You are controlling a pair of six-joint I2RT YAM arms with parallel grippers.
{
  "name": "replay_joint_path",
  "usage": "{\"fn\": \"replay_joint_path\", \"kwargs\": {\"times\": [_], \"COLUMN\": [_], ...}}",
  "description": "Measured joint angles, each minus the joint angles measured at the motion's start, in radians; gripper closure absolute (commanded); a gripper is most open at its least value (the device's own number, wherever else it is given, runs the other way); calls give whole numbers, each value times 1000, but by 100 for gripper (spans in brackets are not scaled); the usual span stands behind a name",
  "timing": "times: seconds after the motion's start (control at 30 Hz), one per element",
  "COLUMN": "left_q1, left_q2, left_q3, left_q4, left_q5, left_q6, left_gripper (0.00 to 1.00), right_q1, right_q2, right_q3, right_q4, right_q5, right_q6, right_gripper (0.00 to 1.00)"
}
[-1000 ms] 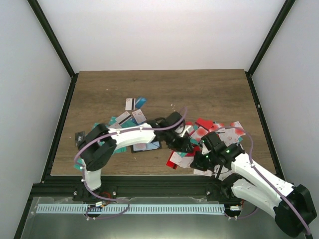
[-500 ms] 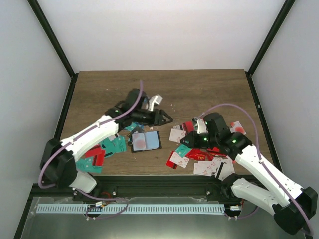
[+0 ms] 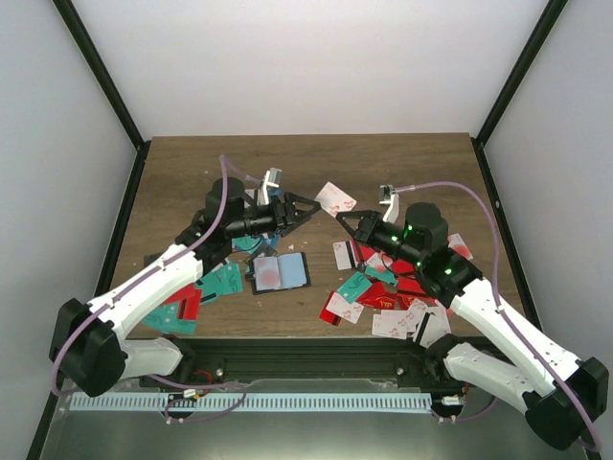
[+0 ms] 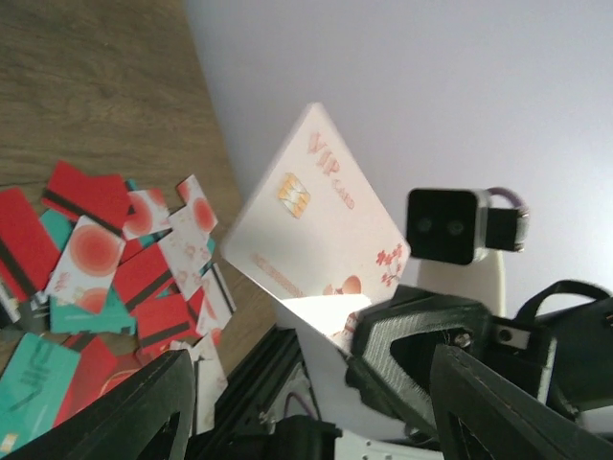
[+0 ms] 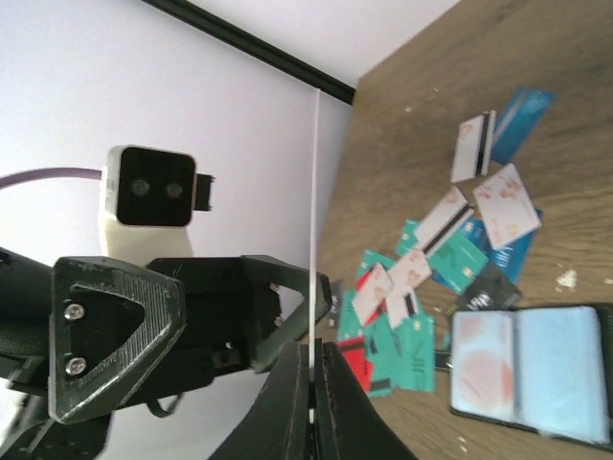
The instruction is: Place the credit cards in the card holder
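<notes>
A white credit card [image 3: 335, 198] with red flowers stands raised above the table between the two arms. My right gripper [image 3: 342, 218] is shut on its lower corner; the right wrist view shows that card [image 5: 313, 192] edge-on in the closed right gripper [image 5: 313, 353]. My left gripper [image 3: 311, 208] faces it from the left, open, with nothing between its fingers. In the left wrist view the card [image 4: 316, 211] fills the middle, above the wide left gripper [image 4: 311, 417]. The black card holder [image 3: 280, 272] lies open on the table, pale sleeves up, also visible as the holder [image 5: 532, 369].
Loose credit cards lie in two heaps: teal, red and white ones [image 3: 211, 284] at the left, red and white ones [image 3: 388, 292] at the right. The table's front rail [image 3: 287, 350] runs below them. White walls close in the sides.
Both arms have risen from the card heaps and now face each other. The left jaws have opened wide. The white card is now held up by the right gripper.
</notes>
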State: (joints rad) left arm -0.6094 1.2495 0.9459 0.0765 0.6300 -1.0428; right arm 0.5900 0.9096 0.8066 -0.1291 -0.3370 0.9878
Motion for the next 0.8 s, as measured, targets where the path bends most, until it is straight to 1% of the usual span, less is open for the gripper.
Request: {"fn": "replay_joint_path", "kwargs": {"times": [0.17,0.27,0.33,0.37,0.43,0.47,0.5,0.6,0.67,0.7,0.73,0.8], "left_q1": [0,0,0,0,-1,-1,-3,-6,-6,-7,-7,-7], "left_q2": [40,76,102,116,138,143,146,156,159,159,160,159], "left_q3": [0,0,6,13,23,30,37,53,58,61,62,63], "left_q4": [124,203,233,243,267,278,289,310,333,342,351,358], "left_q5": [9,16,19,19,20,19,16,9,10,10,11,11], "left_q6": [-76,-115,-134,-139,-150,-156,-155,-162,-164,-167,-170,-171], "left_gripper": [32,35,40,44,62,74,82,95,96,96,96,96], "right_q1": [0,0,0,0,0,0,-3,-4,-5,-6,-6,-8], "right_q2": [21,45,47,47,47,47,47,47,47,47,47,48], "right_q3": [-53,-56,-58,-58,-60,-68,-78,-95,-100,-101,-101,-101], "right_q4": [175,249,290,311,341,355,365,386,396,402,410,414], "right_q5": [-5,-18,-24,-27,-29,-31,-36,-50,-53,-53,-54,-63], "right_q6": [124,169,189,199,213,218,225,240,244,245,245,242], "right_gripper": [99,99,99,99,99,99,99,99,99,93,77,28]}}
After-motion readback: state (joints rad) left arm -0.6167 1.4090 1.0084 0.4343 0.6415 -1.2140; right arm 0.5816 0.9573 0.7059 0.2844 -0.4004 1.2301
